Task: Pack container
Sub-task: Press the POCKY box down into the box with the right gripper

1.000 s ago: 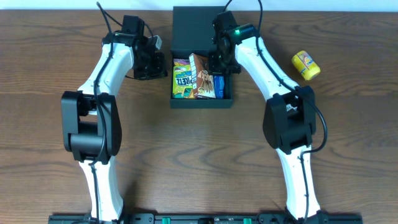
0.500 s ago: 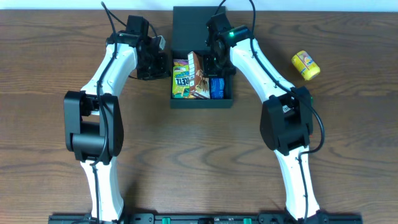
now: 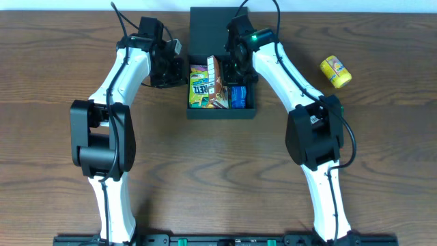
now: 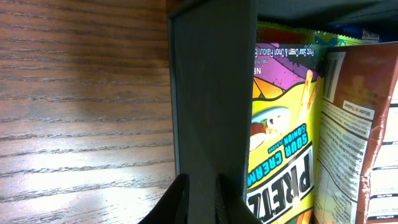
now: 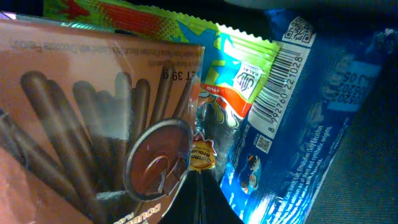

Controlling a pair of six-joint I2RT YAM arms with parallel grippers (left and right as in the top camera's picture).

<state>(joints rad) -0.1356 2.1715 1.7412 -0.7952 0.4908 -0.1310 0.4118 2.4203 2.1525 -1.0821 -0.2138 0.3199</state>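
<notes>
Matte dark cardboard box [image 3: 208,29], glossy packets [image 3: 199,87] inside. Left gripper [image 4: 202,190] pinched left wall; right gripper [image 5: 200,196] fully closed, empty, dipped among packets.

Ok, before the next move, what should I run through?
1. Left jaws clamped on the box left wall: ok.
2. Right jaws shut, down among the packets: ok; gripping one: cannot tell.
3. Lid folded back, open: ok.
4. Brown packet lying flat: not ok, propped on edge.
5. Yellow snack packed: not ok, lies on the table outside the box.
</notes>
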